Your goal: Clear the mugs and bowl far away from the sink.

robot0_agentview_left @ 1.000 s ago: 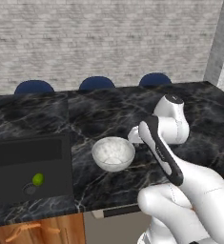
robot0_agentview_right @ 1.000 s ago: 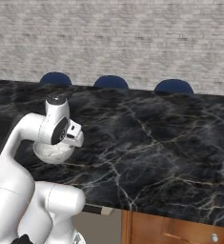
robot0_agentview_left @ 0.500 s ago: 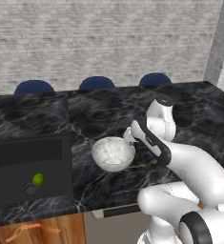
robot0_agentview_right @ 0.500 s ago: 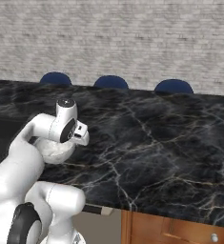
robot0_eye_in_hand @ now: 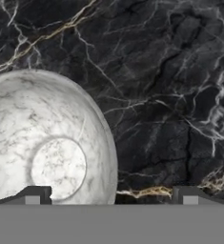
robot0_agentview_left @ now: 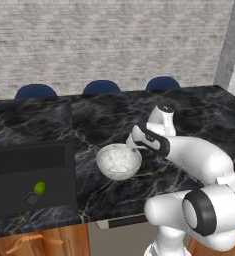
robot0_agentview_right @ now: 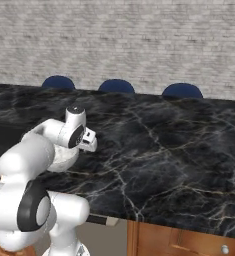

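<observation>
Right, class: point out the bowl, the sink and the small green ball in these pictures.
bowl [robot0_agentview_left: 119, 161], left base view, inner floor.
sink [robot0_agentview_left: 34, 167], left base view, basin's back wall.
green ball [robot0_agentview_left: 39, 188], left base view, its middle.

Bowl [robot0_agentview_left: 119, 161] on black marble counter [robot0_agentview_left: 109, 120]

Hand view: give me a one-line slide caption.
Open gripper poised over the rim of the white speckled bowl on the black marble counter.

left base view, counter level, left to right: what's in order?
sink → green ball in its basin → bowl → gripper at the bowl's right rim → robot arm
</observation>
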